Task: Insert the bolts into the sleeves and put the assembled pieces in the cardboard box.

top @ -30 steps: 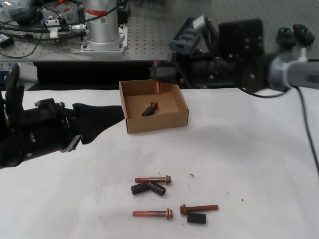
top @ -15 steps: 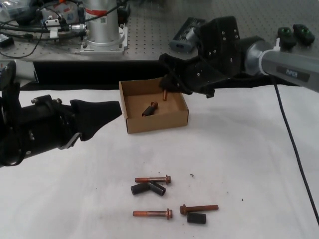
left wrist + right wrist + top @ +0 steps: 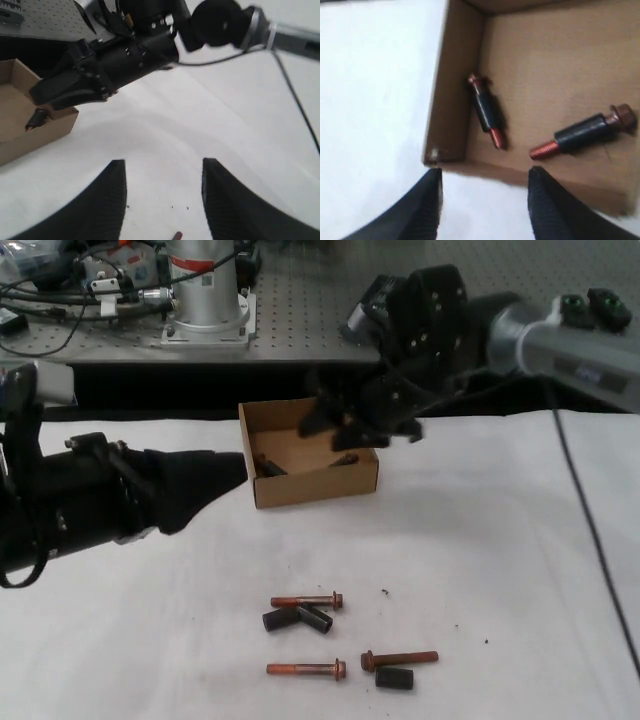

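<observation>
The cardboard box stands at the back middle of the white bench. Two bolts in black sleeves lie on its floor, one by a side wall, the other near it. My right gripper hangs open just over the box, its fingers empty, and it is seen over the box's right half. My left gripper is open and empty left of the box. Nearer the front lie three loose bolts and three black sleeves.
Behind the white bench runs a perforated metal table with a metal column, cables and small devices. In the left wrist view the right arm reaches over the box's corner. Open white cloth lies on the right and the front left.
The right gripper swung in and came down over the box with a bolt-and-sleeve piece and let it go. Two pieces now lie in the box. The left arm barely moved.
</observation>
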### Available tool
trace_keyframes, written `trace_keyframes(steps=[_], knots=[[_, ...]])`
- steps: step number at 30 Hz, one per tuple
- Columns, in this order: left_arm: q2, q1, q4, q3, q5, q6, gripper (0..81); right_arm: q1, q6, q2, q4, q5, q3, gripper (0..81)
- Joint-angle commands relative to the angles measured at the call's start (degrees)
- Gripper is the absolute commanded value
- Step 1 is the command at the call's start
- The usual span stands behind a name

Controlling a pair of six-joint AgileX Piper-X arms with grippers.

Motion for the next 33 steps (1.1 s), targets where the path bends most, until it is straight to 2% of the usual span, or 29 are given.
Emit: trace_keyframes(steps=[1,4,6,11,16,21,25,28,31,33], knots=[[-0.6,-2.1,13.4,-3.0,-3.3,14.3,35.2,-1.0,-10.5,-4.6,11.9,4.5,-0.8,36.2],[-0.5,-5.1,23.5,-5.1,-7.1,23.1,38.4,-0.9,-16.6,-7.6,17.4,7.3,-0.8,35.8],[-0.5,-7.3,26.2,-5.7,-10.4,24.7,39.6,-0.9,-16.9,-9.2,18.7,8.8,-0.8,35.8],[-0.5,-11.1,27.3,-5.7,-13.5,29.2,39.6,0.6,-16.9,-12.3,19.6,8.7,2.0,35.8],[-0.5,-14.0,35.4,-5.8,-16.8,38.6,39.6,2.3,-16.9,-18.1,15.5,8.7,14.2,35.8],[-0.5,-15.8,39.4,-5.8,-21.5,44.2,39.6,2.6,-11.9,-29.3,1.7,7.8,31.5,35.5],[1.2,-16.2,39.4,-6.5,-22.2,46.6,39.5,2.6,-8.2,-38.9,-9.3,7.0,44.2,30.2],[4.8,-16.6,39.5,-7.8,-22.2,46.5,39.3,2.6,-5.9,-44.8,-13.9,7.0,50.6,26.8],[8.6,-17.9,39.9,-10.2,-22.6,46.5,39.3,2.6,-4.0,-49.3,-15.7,7.0,54.4,26.7],[11.0,-19.3,41.4,-12.2,-25.5,48.4,39.3,2.6,-4.0,-51.0,-15.6,7.0,56.0,26.7]])
